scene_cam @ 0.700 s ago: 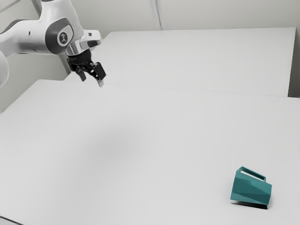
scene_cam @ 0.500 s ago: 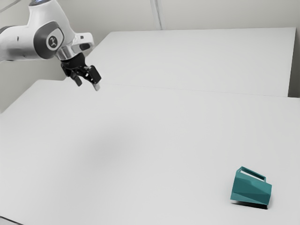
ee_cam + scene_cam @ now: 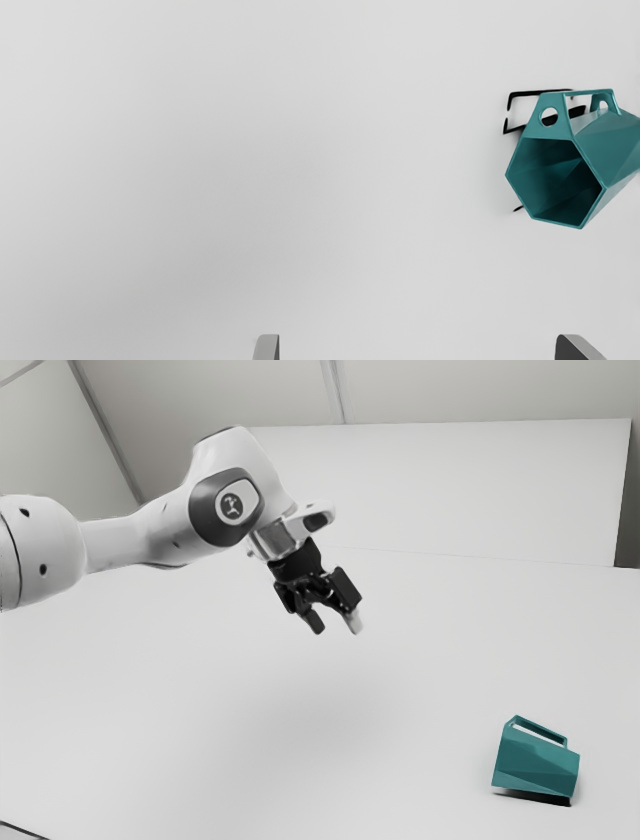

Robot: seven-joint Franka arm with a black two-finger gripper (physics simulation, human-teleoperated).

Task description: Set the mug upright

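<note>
Mug (image 3: 535, 762) lies on its side on the desk (image 3: 200, 710), toward the exterior view's right, its open mouth (image 3: 560, 180) visible in the wrist view. Gripper (image 3: 336, 628) empty, raised, fingers spread, well apart from mug. Handling estimate: light, rigid, hard-walled; smooth facets might slip or roll under an off-centre squeeze. Proposed hold: opposite faces of the body near the mouth, clear of the handle (image 3: 552, 132), then lift and rotate base-down.
</note>
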